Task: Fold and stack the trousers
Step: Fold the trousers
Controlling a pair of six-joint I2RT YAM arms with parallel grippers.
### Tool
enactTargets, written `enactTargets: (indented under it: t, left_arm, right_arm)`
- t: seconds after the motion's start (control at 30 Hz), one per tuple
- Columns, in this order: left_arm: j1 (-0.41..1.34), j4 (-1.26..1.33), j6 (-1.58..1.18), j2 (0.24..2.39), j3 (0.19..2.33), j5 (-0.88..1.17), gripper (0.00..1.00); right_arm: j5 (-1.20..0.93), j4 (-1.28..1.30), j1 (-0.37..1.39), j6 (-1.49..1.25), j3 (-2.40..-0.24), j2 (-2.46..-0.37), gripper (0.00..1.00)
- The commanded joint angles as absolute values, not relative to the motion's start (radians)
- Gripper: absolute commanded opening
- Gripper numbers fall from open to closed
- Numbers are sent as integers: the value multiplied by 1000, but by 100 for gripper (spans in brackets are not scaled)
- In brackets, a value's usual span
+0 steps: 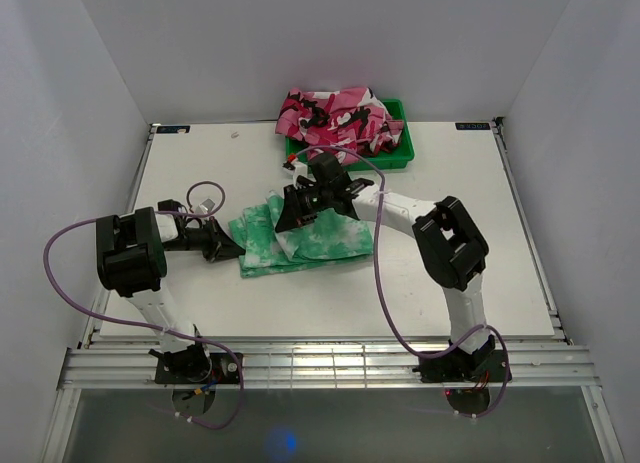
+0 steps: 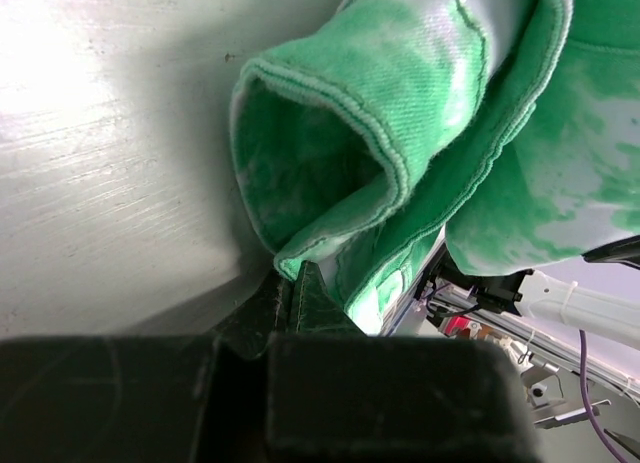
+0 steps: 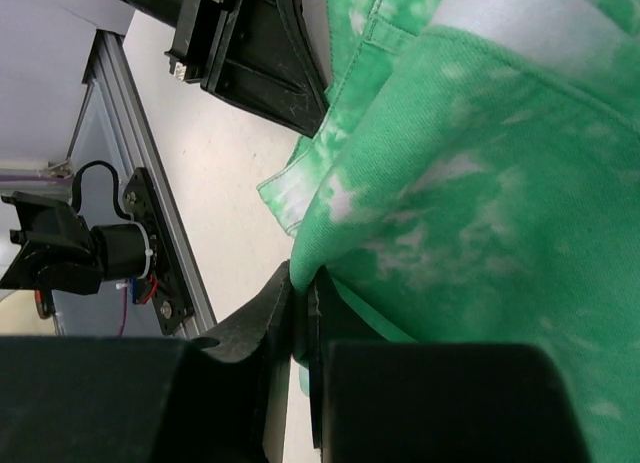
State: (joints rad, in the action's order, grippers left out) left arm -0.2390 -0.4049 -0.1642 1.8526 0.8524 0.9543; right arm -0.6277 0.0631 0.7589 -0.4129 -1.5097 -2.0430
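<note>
The left pincer (image 2: 293, 288) is pressed together on a hem edge of the trousers (image 2: 420, 133), low against the bench (image 2: 110, 183) — a leg opening gapes just above its tips. The right pincer (image 3: 300, 298) pinches a fold of the same green cloth at the left edge of its upper layer. From above, the trousers lie folded in a loose bundle at mid-bench. Behind them, at the bench's far edge, a green bin (image 1: 400, 155) holds pink cloth (image 1: 340, 118).

Folded green tie-dye trousers (image 1: 305, 238), mid-table
</note>
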Motion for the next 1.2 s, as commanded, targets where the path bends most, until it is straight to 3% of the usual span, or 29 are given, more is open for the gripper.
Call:
enactTargets:
  t: [0.0,1.17]
  left_arm:
    - [-219,-382,-149,1832,830,904,0]
    - [-210,-331,-184,1804,761,871,0]
  right_arm:
    - [-637,-58,773,-469,-1577,-2043,8]
    - [-669,-242,874,-778,-1697,-2269,8]
